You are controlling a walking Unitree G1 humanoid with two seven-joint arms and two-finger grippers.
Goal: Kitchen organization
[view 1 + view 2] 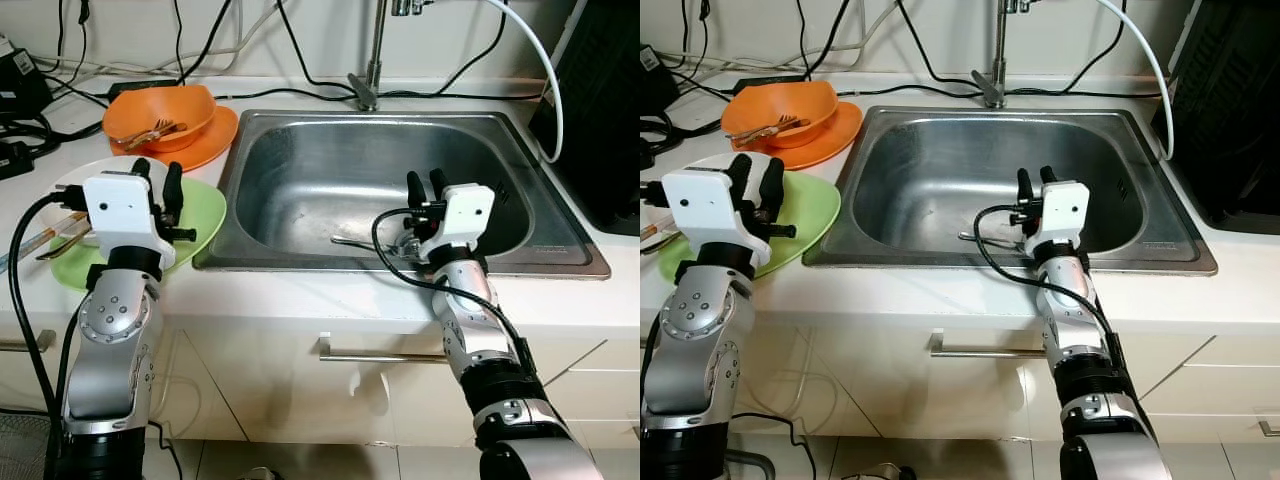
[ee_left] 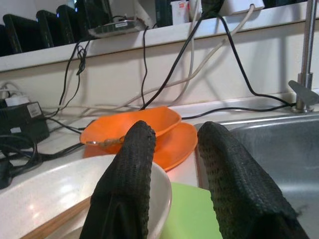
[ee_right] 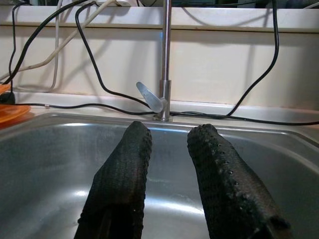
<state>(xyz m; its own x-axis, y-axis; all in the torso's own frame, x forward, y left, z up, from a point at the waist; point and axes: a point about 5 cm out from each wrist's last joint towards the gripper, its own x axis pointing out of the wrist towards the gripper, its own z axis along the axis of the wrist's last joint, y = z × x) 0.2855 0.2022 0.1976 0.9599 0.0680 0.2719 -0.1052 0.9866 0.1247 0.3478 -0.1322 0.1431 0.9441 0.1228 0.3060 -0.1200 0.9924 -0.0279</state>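
No text, brand, number or sign can be read in any of the views. A pale label is seen on the black power adapter (image 2: pixel 22 117) at the far left of the worktop (image 1: pixel 300 300), but its print is too small and blurred to be made out. A white and red packet (image 2: pixel 180 11) on the shelf (image 2: pixel 149 42) above the worktop is likewise marked, and nothing on it can be read.
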